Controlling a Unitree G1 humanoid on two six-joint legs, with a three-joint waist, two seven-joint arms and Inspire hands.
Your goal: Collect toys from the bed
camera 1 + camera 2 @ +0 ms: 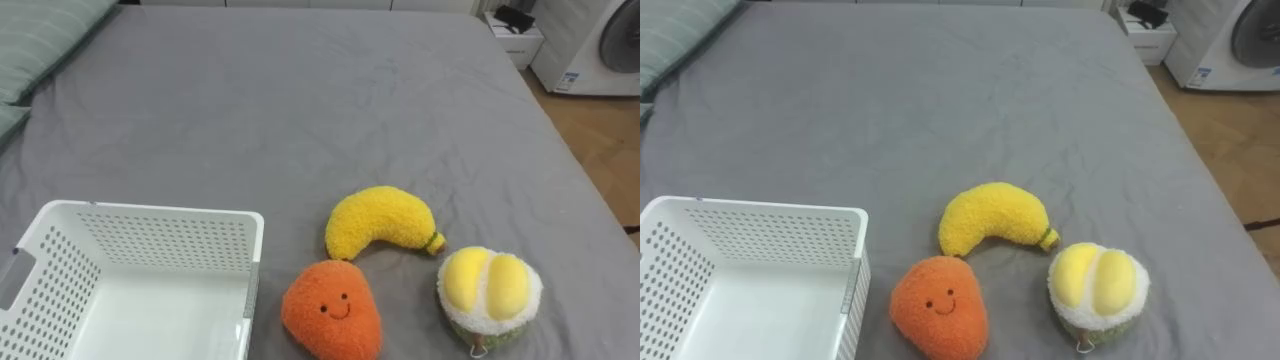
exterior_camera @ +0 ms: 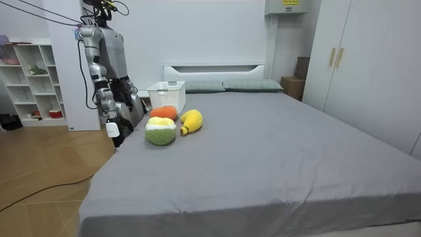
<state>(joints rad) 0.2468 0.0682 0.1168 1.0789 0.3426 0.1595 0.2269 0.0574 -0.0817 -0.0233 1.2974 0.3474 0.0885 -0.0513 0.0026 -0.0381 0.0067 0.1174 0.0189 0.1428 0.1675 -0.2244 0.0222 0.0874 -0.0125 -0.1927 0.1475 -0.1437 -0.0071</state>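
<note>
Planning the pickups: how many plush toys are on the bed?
3: orange toy beside the white basket, banana just beyond it, round yellow-and-green toy at the right. Basket's near end is out of frame.

This was a bedroom in a home. A wide bed [image 2: 263, 151] under a grey sheet took up most of the room, with green pillows [image 2: 253, 85] against a white headboard [image 2: 214, 69] at 12 o'clock in the room view. White wardrobe doors [image 2: 368, 59] stood at 3 o'clock and an open shelf unit [image 2: 33, 79] at 9 o'clock, over a wooden floor [image 2: 39, 178]. In the left eye view, a washing machine [image 1: 610, 40] sat at 1 o'clock.
</note>
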